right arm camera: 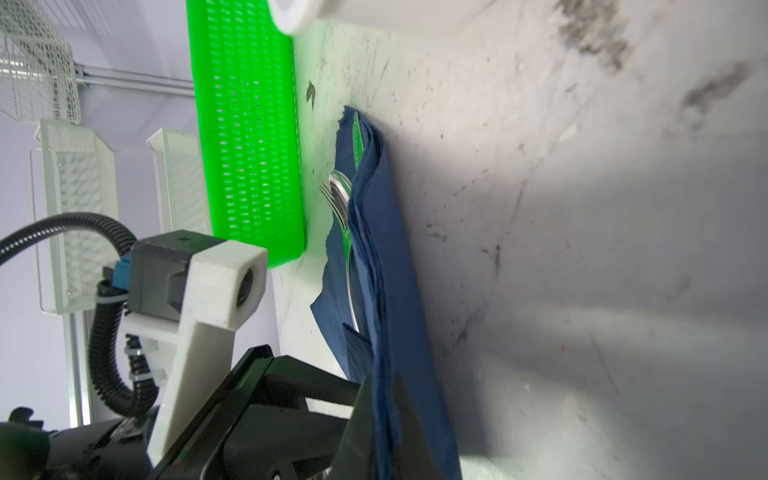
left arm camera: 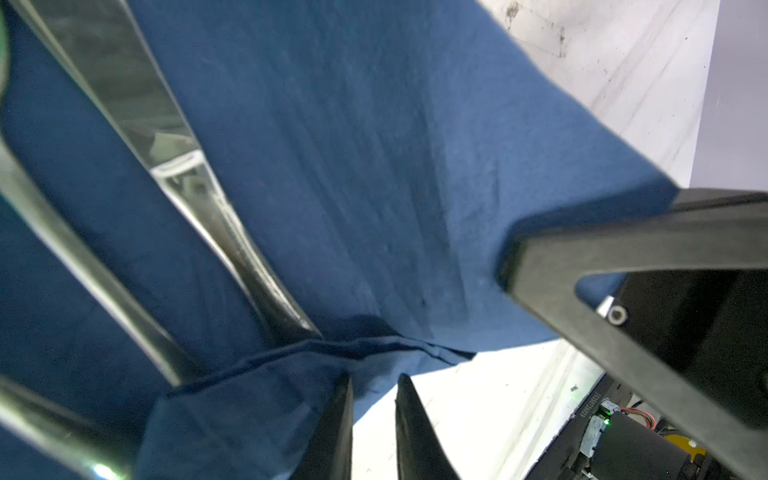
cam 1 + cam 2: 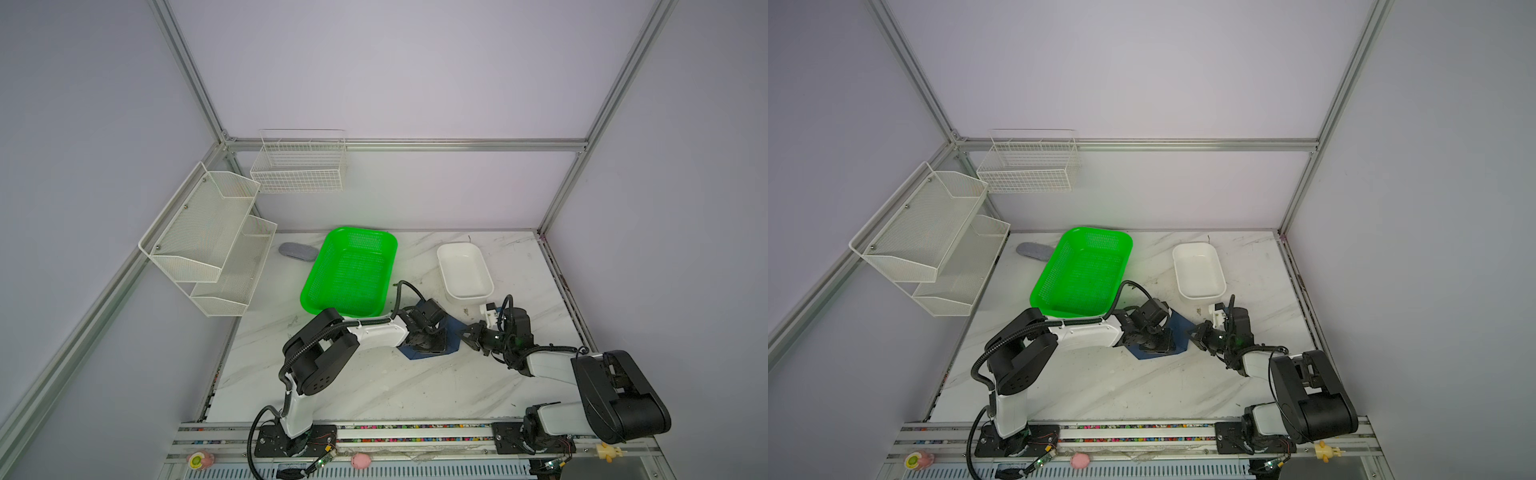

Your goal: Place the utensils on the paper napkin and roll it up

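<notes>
The navy paper napkin (image 3: 452, 328) (image 3: 1180, 329) lies on the marble table just in front of the green basket, partly under my left arm. In the left wrist view the napkin (image 2: 353, 166) is folded over the silver utensils (image 2: 124, 95), whose handles show bare beside the fold. The right wrist view shows a fork and spoon end (image 1: 338, 199) sticking out of the napkin (image 1: 390, 257). My left gripper (image 3: 428, 345) (image 3: 1157, 345) (image 2: 374, 378) sits at the napkin's near edge, jaws a narrow gap apart. My right gripper (image 3: 463, 334) (image 3: 1194, 332) (image 1: 382, 382) is shut on the napkin's right edge.
A green perforated basket (image 3: 361, 229) (image 3: 1096, 230) (image 1: 245, 145) stands behind the napkin, and a white tray (image 3: 457, 245) (image 3: 1196, 246) stands at the back right. White mesh racks (image 3: 208, 241) and a wire basket (image 3: 299, 166) hang on the left walls. A grey pad (image 3: 297, 251) lies at the back left.
</notes>
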